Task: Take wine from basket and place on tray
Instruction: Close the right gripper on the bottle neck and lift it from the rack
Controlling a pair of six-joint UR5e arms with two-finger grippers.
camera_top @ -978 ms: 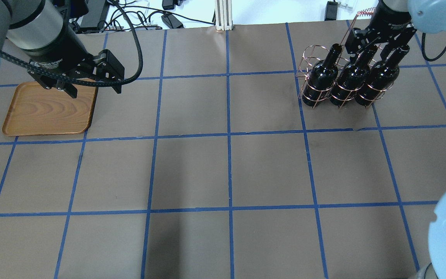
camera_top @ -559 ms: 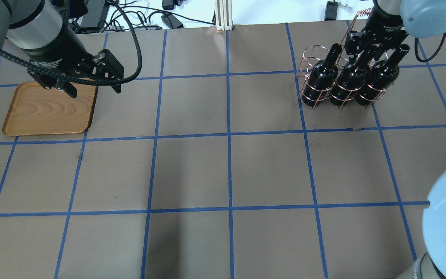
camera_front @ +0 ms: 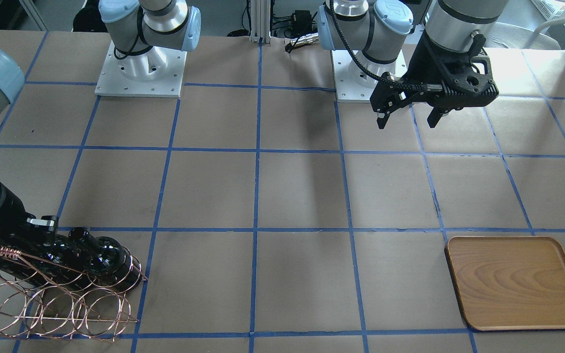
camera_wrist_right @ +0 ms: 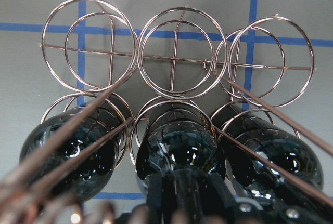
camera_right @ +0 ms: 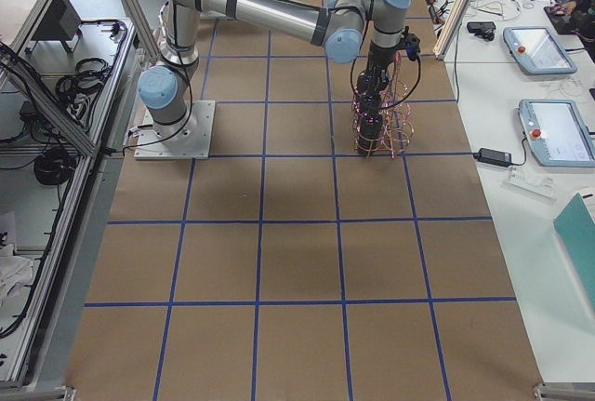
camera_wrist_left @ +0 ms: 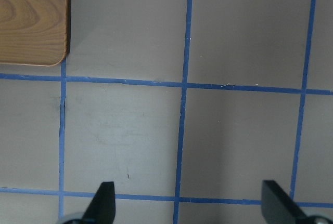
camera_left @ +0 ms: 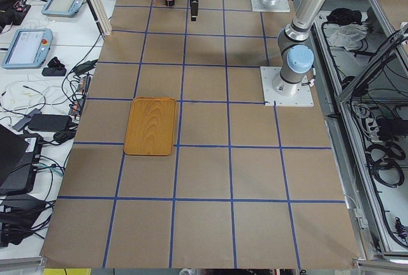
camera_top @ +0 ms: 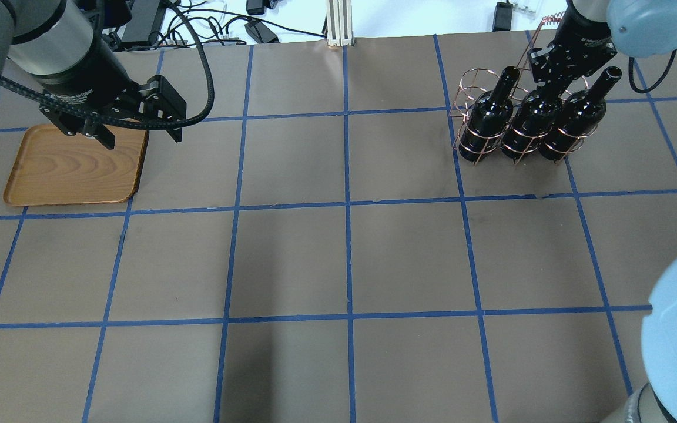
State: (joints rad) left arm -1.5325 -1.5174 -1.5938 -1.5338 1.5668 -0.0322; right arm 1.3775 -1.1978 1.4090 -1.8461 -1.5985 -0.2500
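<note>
Three near-black wine bottles stand in the front row of the copper wire basket [camera_top: 469,88] at the far right: left [camera_top: 488,117], middle [camera_top: 529,126], right [camera_top: 573,120]. My right gripper [camera_top: 553,88] is shut on the middle bottle's neck. In the right wrist view its fingers [camera_wrist_right: 156,195] flank that neck above the bottle's shoulder [camera_wrist_right: 179,148]. The basket's back rings [camera_wrist_right: 177,52] are empty. The wooden tray [camera_top: 68,170] lies empty at the far left. My left gripper [camera_top: 138,132] hangs open and empty over bare table, clear of the tray; its wrist view shows the tray's corner [camera_wrist_left: 31,16].
The brown table paper has a blue tape grid [camera_top: 347,205]. Cables and a metal post [camera_top: 338,23] lie beyond the far edge. The basket's coiled handle [camera_front: 0,252] slants up beside my right wrist. The arm bases [camera_front: 140,68] stand on the robot's side.
My right gripper's fingers have closed in from wide open onto the middle bottle's neck. The left gripper has barely moved. The bottles still stand in the basket.
</note>
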